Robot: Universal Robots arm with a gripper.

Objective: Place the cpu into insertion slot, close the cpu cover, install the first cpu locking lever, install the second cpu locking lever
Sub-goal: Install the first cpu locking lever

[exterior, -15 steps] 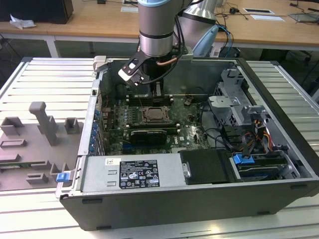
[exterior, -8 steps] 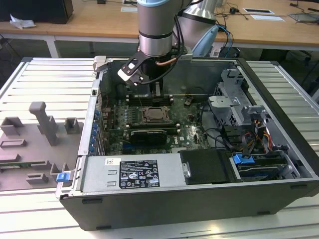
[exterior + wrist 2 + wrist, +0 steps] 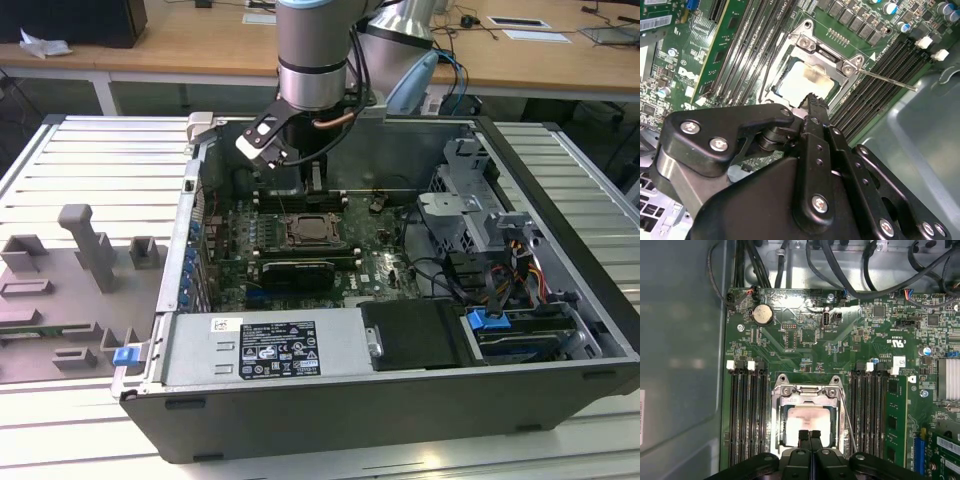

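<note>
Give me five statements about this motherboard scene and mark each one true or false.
1. The cpu lies in the insertion slot. True.
2. The tool holds the cpu in the air. False: the cpu rests in the slot, and the tool over it grips nothing.
3. The cpu cover is down, framing the cpu's top. True.
4. The tool's fingers are spread wide. False: they are pressed together.
5. The computer case has its side panel on. False: it lies open, with the motherboard exposed.
</note>
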